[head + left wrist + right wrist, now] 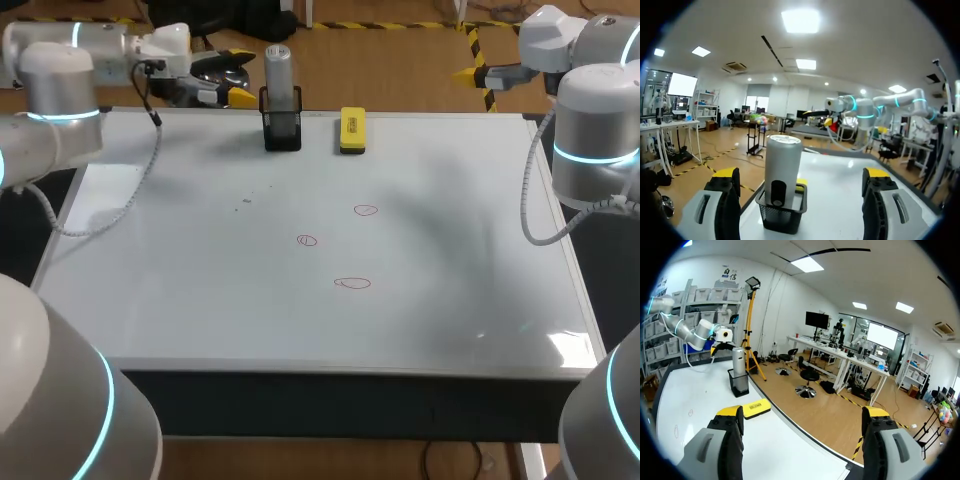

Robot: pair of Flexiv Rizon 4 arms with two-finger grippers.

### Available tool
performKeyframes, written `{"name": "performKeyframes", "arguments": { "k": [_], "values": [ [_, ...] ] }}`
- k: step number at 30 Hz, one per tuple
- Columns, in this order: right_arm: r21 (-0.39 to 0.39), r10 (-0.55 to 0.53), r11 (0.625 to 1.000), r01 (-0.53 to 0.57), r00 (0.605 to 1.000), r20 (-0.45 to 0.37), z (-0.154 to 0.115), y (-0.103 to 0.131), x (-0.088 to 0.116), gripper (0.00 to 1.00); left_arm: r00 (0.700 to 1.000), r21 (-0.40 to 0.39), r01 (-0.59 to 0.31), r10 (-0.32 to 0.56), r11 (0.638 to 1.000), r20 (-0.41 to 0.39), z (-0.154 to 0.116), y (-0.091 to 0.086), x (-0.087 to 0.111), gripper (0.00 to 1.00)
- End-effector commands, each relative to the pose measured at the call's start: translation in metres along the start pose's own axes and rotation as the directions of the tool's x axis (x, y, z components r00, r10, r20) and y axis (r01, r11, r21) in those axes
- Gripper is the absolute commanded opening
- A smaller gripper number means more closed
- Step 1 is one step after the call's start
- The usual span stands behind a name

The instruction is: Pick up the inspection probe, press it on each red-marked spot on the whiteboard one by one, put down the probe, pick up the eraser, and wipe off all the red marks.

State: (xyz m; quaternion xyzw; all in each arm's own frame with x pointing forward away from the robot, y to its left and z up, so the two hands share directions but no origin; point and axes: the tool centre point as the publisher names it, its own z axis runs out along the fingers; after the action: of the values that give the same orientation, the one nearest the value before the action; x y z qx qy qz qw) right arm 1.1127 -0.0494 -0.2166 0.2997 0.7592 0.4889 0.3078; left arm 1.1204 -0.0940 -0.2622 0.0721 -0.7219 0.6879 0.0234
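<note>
The inspection probe (279,68), a grey cylinder, stands upright in a black mesh holder (282,130) at the far edge of the whiteboard (180,290). A yellow eraser (352,130) lies just right of the holder. Three red circles (366,210) (306,240) (352,283) are drawn mid-board. My left gripper (232,78) hovers open just left of the probe. In the left wrist view the probe (782,167) stands ahead, between the spread fingers of the gripper (802,200). My right gripper (470,58) is open beyond the far right corner, holding nothing; its wrist view shows the eraser (755,408) and probe (738,361) further off.
A few small dark specks (247,200) mark the board left of the circles. The board's raised frame (330,368) runs along the near edge. My right arm's grey cable (530,210) hangs over the board's right side.
</note>
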Motion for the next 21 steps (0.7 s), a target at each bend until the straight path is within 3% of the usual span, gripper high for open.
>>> {"name": "performKeyframes", "arguments": {
  "k": [1, 21],
  "values": [
    [0.001, 0.0, 1.0, 0.0, 1.0, -0.001, 0.0, 0.0, 0.0, 1.0, 0.999, 0.017, 0.004, -0.003, 1.0, -0.054, 0.016, 0.006, -0.008, 1.0],
    [0.001, 0.0, 1.0, 0.0, 1.0, -0.001, 0.0, 0.0, 0.0, 1.0, 0.999, 0.029, 0.008, -0.007, 1.0, -0.051, 0.066, 0.017, 0.001, 1.0]
  ]
}}
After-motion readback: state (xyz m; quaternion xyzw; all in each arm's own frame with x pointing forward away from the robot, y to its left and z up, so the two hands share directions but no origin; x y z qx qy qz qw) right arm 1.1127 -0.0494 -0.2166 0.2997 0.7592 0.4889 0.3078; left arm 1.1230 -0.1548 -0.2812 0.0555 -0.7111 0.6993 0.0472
